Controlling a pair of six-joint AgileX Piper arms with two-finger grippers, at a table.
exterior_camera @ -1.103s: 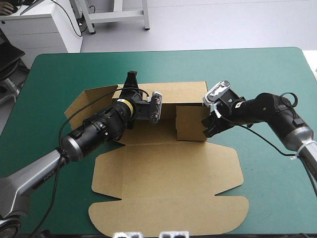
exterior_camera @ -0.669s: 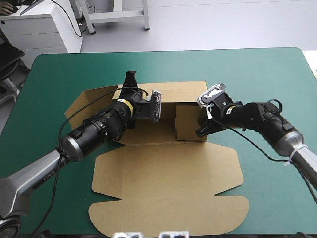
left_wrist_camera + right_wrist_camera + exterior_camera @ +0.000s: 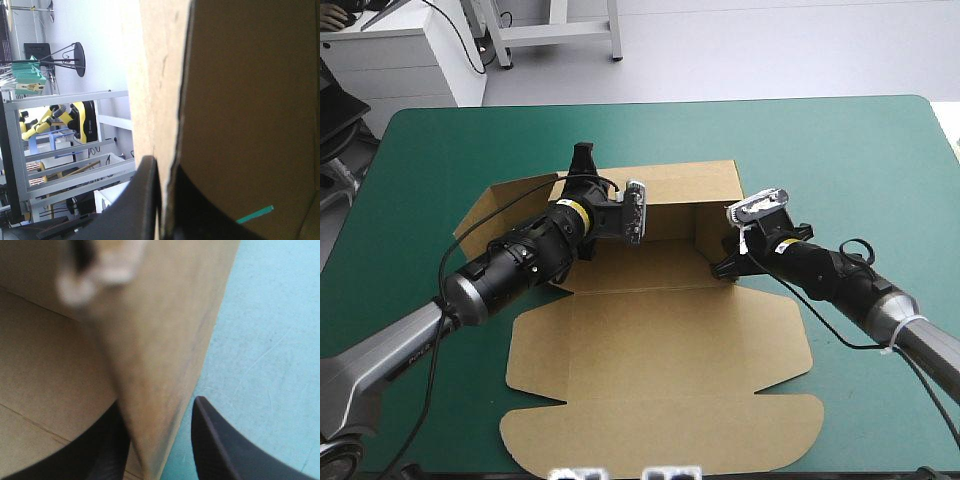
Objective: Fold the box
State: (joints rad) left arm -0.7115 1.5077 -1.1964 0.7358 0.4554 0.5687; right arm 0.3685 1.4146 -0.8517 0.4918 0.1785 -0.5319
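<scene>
The brown box (image 3: pixel 660 340) lies mid-table with its lid panels flat toward the near edge. Its back wall (image 3: pixel 680 185) and right wall (image 3: pixel 712 232) stand raised. My left gripper (image 3: pixel 584 165) is at the back left corner, shut on the upright board; in the left wrist view (image 3: pixel 162 200) the wall's edge (image 3: pixel 165 100) runs between the black fingers. My right gripper (image 3: pixel 723 266) is at the front end of the right wall. In the right wrist view (image 3: pixel 157 450) its fingers straddle that wall (image 3: pixel 160 340), still partly open around it.
The box's left side flap (image 3: pixel 495 205) slopes outward over the teal-green cover (image 3: pixel 880 150). Bare cover lies right of and beyond the box. The left arm (image 3: pixel 510 265) crosses the box's left side.
The right panel, earlier turned inward across the box's floor, has swung out to stand along the right side. My right gripper moved with it toward the near edge. The left arm stayed put.
</scene>
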